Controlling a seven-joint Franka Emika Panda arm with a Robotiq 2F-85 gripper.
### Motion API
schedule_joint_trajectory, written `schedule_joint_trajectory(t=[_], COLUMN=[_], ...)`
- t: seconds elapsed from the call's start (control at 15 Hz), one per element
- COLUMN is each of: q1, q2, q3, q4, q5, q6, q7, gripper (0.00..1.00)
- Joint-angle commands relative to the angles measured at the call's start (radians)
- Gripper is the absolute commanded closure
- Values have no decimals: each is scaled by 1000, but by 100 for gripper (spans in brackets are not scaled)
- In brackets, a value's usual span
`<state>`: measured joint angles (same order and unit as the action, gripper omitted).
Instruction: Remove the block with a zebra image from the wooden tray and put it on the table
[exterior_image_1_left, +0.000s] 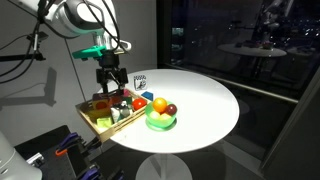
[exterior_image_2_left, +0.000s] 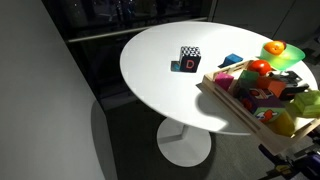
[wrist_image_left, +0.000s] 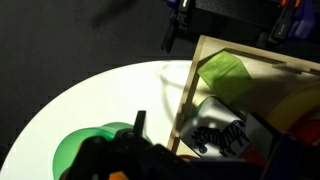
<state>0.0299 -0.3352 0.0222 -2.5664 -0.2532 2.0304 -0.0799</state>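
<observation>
Dim room's white bench (exterior_image_2_left: 150, 70) bore a wooden tray (wrist_image_left: 188, 95) and green bowl (exterior_image_1_left: 160, 123). End effector (exterior_image_1_left: 110, 84) hung above the tray, fully open.

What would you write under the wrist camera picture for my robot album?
Looking down: zebra block and green piece in the wooden tray, green bowl beside it on the white table.

In both exterior views you are looking down on the desk (exterior_image_1_left: 205, 105) (exterior_image_2_left: 160, 60), and both are sharing the wooden tray (exterior_image_1_left: 95, 122) (exterior_image_2_left: 230, 105). Your wrist view is hanging close above the wooden tray (wrist_image_left: 191, 80) at its rim, facing down.
</observation>
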Motion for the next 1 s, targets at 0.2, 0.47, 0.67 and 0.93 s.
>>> schedule_joint_trajectory(t=[0.2,0.47,0.67,0.93], q1=[-7,-13,-7,-7], q2=[51,78,79,80], q3=[9,10,6,6], q4=[-64,-71,-70,-70], q5=[-20,-16,1,1], q6=[201,263,249,249], q7=[27,27,4,4], gripper=[0,0,0,0])
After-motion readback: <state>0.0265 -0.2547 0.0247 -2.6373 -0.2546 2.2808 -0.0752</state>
